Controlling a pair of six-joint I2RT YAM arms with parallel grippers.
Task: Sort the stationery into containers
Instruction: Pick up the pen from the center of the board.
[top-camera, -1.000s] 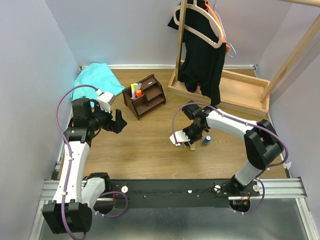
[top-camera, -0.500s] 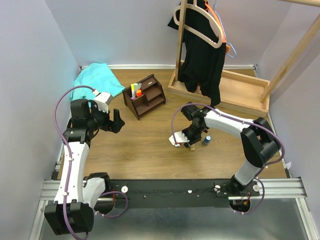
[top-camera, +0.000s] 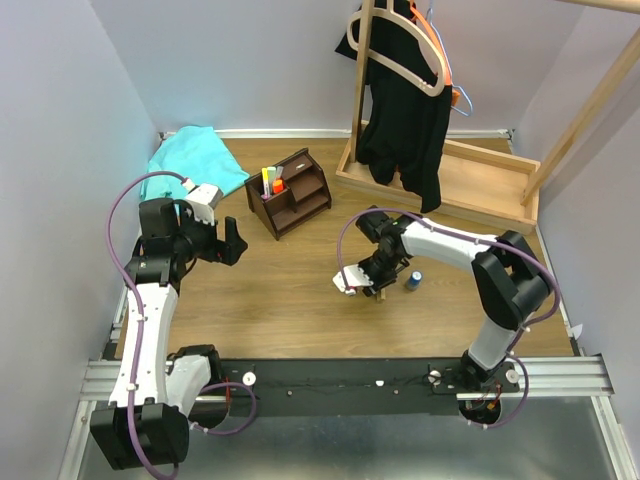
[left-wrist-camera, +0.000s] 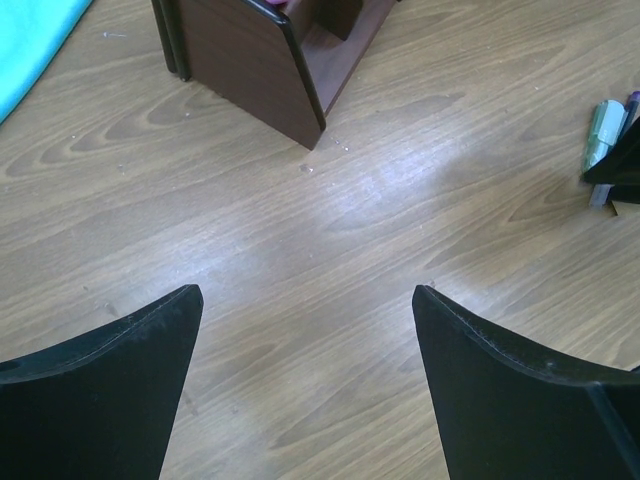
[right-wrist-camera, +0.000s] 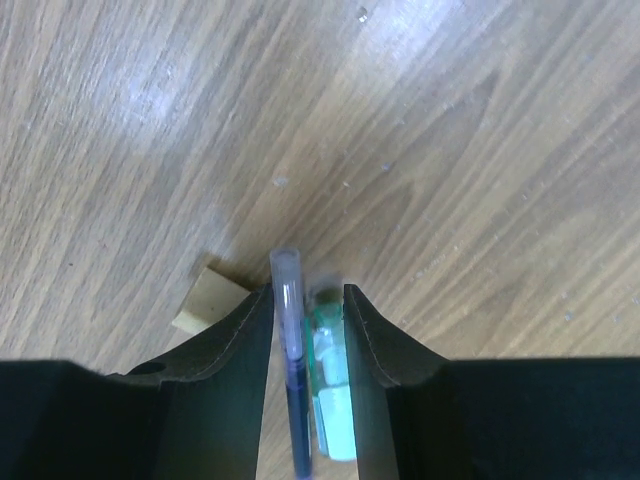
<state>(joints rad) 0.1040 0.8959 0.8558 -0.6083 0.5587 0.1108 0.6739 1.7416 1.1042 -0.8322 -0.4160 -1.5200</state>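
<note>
Sorting looks partly done: on the wood-grain bench (top-camera: 280, 295), the stepped dark-brown organizer (top-camera: 296, 196) already holds yellow, orange and pink markers (top-camera: 270, 182) upright. Near its left, left fingers (left-wrist-camera: 120, 390) gape wide, empty. Well right of it, right fingers (right-wrist-camera: 385, 350) stand part open around a slim pen (right-wrist-camera: 290, 340) and pale-green marker (right-wrist-camera: 330, 390); tan block (right-wrist-camera: 208, 302) and blue cylinder (top-camera: 413, 281) lie there unsorted.

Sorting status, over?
Left gripper jaws open, empty, near organizer. Right gripper jaws part open over pen and pale green marker. Tan block close beside; nothing else blocking.
</note>
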